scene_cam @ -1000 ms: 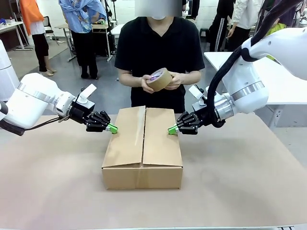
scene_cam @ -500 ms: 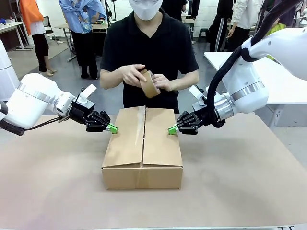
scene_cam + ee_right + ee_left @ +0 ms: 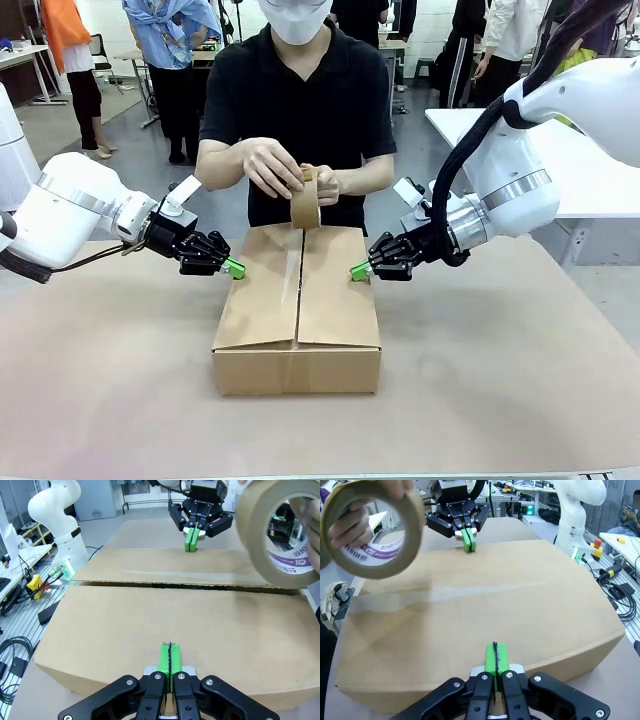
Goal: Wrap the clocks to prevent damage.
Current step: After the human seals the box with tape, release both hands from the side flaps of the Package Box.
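Observation:
No clocks are in view. A brown cardboard box (image 3: 298,310) stands mid-table with both top flaps down. My left gripper (image 3: 234,268) is shut, its green tips resting on the box's left flap edge (image 3: 494,657). Opposite it, my right gripper (image 3: 357,270) is also shut, tips on the right flap edge (image 3: 170,660). A person's hands hold a roll of brown tape (image 3: 305,200) upright at the far end of the centre seam. A clear tape strip (image 3: 293,265) lies along the left flap beside the seam. The roll looms large in both wrist views (image 3: 367,572) (image 3: 247,520).
The box sits on a brown table (image 3: 500,380) with bare surface on all sides of it. The person stands at the far edge directly behind the box. A white table (image 3: 590,170) stands at the back right, with people farther off.
The person has leaned in, turned the tape roll upright and lowered it from chest height to the box's far edge. Both grippers have held still on the flaps.

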`<move>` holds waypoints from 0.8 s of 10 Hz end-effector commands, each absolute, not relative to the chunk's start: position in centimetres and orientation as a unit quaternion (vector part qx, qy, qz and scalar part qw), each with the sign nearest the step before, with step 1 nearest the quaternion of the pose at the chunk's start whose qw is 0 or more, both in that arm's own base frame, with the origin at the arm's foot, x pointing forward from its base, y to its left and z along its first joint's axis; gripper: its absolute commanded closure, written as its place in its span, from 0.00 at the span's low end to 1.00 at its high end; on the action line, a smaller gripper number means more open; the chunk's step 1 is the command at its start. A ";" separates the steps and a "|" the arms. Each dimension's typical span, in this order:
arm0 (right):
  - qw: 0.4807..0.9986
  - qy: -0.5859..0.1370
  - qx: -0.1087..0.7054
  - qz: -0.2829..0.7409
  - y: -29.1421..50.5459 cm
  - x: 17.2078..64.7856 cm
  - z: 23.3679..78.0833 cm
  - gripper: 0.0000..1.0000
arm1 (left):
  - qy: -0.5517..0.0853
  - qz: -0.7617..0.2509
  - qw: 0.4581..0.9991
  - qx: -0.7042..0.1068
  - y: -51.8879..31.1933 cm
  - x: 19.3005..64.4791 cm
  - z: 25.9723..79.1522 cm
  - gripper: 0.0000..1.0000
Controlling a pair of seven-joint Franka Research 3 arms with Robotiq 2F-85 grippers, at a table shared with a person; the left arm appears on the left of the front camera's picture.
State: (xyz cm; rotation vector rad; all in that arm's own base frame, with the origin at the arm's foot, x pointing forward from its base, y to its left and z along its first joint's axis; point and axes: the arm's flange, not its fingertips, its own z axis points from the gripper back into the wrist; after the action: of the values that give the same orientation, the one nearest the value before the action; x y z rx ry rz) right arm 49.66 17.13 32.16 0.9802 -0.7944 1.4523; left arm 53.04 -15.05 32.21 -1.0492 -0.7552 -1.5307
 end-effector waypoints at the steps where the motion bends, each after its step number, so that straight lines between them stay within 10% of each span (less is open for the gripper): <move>1: 0.575 -0.336 0.416 0.619 17.3 49.6 31.8 0.99 | -0.317 -0.642 0.543 -0.439 -15.0 53.0 32.0 1.00; 8: 0.575 -0.336 0.416 0.619 17.3 49.6 31.8 0.99 | -0.317 -0.642 0.543 -0.439 -15.0 53.0 32.0 1.00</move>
State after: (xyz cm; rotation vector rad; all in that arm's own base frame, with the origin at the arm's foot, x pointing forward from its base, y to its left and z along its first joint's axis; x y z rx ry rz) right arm 49.66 17.13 32.16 0.9802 -0.7944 1.4523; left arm 53.04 -15.05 32.20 -1.0493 -0.7552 -1.5307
